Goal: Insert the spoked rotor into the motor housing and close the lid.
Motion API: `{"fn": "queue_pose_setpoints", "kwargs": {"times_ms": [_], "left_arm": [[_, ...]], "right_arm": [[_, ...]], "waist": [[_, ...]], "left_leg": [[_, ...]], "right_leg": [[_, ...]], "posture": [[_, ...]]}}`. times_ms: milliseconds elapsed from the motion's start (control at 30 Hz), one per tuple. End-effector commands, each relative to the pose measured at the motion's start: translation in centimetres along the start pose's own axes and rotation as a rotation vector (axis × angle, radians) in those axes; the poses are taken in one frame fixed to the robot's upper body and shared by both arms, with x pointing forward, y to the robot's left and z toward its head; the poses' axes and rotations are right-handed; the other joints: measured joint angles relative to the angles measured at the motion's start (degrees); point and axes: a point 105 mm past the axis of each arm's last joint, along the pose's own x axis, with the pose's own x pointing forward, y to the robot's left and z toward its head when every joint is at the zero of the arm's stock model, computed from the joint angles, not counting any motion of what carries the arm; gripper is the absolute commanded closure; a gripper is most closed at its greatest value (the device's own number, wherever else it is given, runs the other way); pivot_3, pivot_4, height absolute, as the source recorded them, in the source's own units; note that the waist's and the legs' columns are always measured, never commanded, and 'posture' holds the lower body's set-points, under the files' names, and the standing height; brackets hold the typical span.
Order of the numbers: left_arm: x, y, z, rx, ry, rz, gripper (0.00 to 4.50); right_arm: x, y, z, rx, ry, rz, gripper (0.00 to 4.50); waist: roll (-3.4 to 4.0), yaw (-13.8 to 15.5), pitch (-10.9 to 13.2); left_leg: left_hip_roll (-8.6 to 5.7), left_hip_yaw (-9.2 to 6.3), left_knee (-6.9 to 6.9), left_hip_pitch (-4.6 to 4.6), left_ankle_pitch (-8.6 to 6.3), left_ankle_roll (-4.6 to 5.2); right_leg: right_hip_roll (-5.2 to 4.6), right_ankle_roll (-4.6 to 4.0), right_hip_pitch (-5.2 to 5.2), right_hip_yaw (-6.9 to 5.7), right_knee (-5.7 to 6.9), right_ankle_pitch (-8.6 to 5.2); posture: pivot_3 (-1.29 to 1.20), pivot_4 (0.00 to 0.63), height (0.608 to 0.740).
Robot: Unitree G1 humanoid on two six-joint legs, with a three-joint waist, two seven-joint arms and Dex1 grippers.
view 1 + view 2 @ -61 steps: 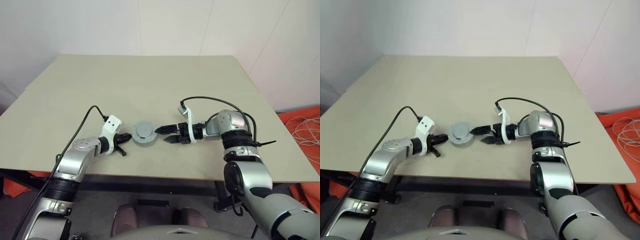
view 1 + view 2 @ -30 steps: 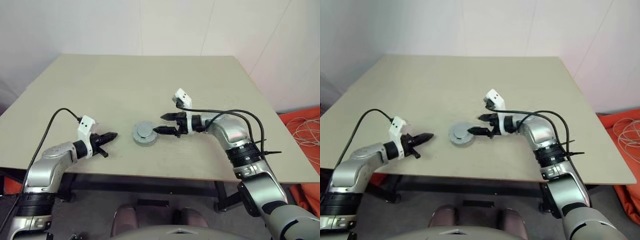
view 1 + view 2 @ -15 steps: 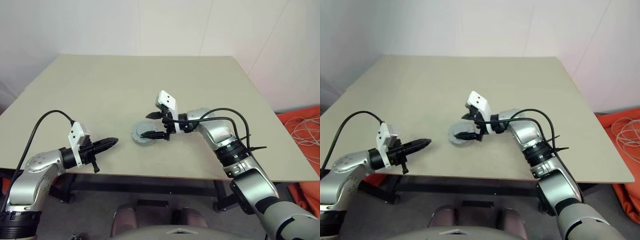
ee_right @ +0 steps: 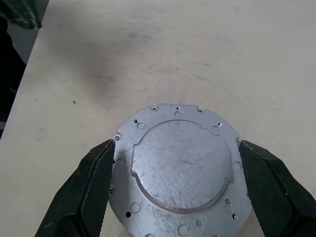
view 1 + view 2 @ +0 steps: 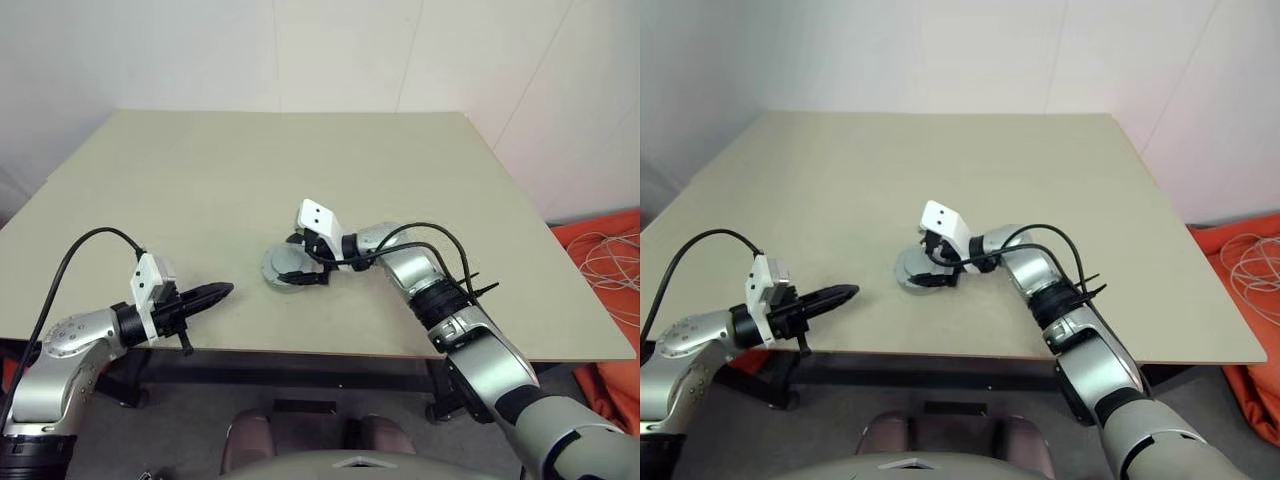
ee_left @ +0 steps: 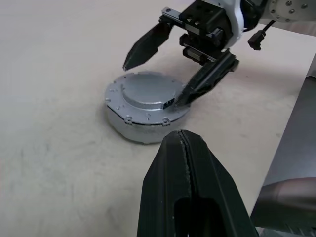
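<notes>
Tabletop (image 5: 300,170): broad, pale and flat, carrying one round grey unit, the motor housing (image 4: 177,168), which lies flat well in from the near edge. The flat plate with small holes round its rim that forms the housing's upper face is judged to be the lid, already on. Whether it is fully seated cannot be told.

Right hand (image 6: 153,84): released, jaws at full spread, one finger on each side of the housing, close to its rim, with no grip made.

Left hand (image 5: 222,292): clenched on nothing, well apart from the housing, toward the near edge on the robot's left.

Risks, in order of weight:
- Nothing braces the housing. A closing that lands one finger first is likely to push the unit across the smooth tabletop rather than clamp it.
- The fingers stand near the top of the side wall. A high or slanted pinch on the round wall could slip off, or tilt an unseated lid.
- If the lid is not home, pressure from the side would not seat it. Downward pressure is judged necessary.
</notes>
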Motion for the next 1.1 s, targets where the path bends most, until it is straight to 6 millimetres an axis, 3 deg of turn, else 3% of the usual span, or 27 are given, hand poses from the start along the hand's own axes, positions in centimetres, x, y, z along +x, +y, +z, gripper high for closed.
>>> {"fn": "queue_pose_setpoints", "kwargs": {"times_ms": [33, 233, 400, 433, 767, 1100], "left_arm": [[-0.2, -0.3, 1.4, 0.040, -0.033, -0.016, 4.50], [-0.6, -0.7, 1.1, 0.016, -0.030, -0.020, 4.50], [-0.6, -0.9, 0.9, 0.010, -0.030, -0.017, 4.50], [-0.6, -0.9, 0.9, 0.008, -0.031, -0.016, 4.50], [-0.5, -1.1, 0.6, -0.002, -0.027, -0.015, 4.50], [2.4, 0.0, 1.9, -0.115, -0.076, 0.025, 4.50]], "right_arm": [[0.0, -0.8, 1.5, -0.036, -0.033, -0.016, 0.01], [0.1, -1.0, 0.6, -0.002, -0.015, -0.010, 0.01], [0.1, -1.2, 0.4, 0.014, -0.014, -0.010, 1.33], [0.2, -1.2, 0.4, 0.014, -0.014, -0.010, 1.41], [0.2, -1.1, 0.8, 0.017, -0.032, -0.001, 1.41], [0.3, -1.0, 0.3, 0.024, -0.012, 0.000, 1.41]], "waist": [[0.00, 0.06, 0.00], [0.00, 0.04, 0.00], [0.00, 0.05, 0.00], [0.00, 0.04, 0.00], [0.00, 0.03, 0.00], [0.00, 0.09, 0.00]], "left_leg": [[0.01, 0.00, 0.00, 0.00, 0.00, 0.00], [0.03, 0.00, 0.04, 0.02, 0.00, 0.00], [0.04, 0.01, 0.08, 0.05, 0.00, 0.00], [0.05, 0.01, 0.10, 0.06, 0.00, 0.00], [0.06, 0.01, 0.22, 0.08, 0.00, 0.00], [0.05, 0.01, 0.30, 0.13, 0.00, -0.01]], "right_leg": [[0.01, 0.00, 0.00, 0.00, 0.00, 0.00], [0.01, -0.09, 0.02, 0.00, 0.02, 0.05], [0.02, -0.07, 0.04, 0.01, 0.07, 0.04], [0.02, -0.07, 0.04, 0.01, 0.09, 0.04], [0.02, -0.01, 0.04, 0.02, 0.22, 0.00], [0.02, -0.03, 0.04, 0.05, 0.43, 0.00]], "posture": [[0.00, 0.000, 0.740], [0.00, 0.000, 0.740], [0.00, 0.000, 0.740], [0.00, 0.000, 0.740], [0.00, 0.000, 0.740], [0.00, 0.000, 0.740]]}}
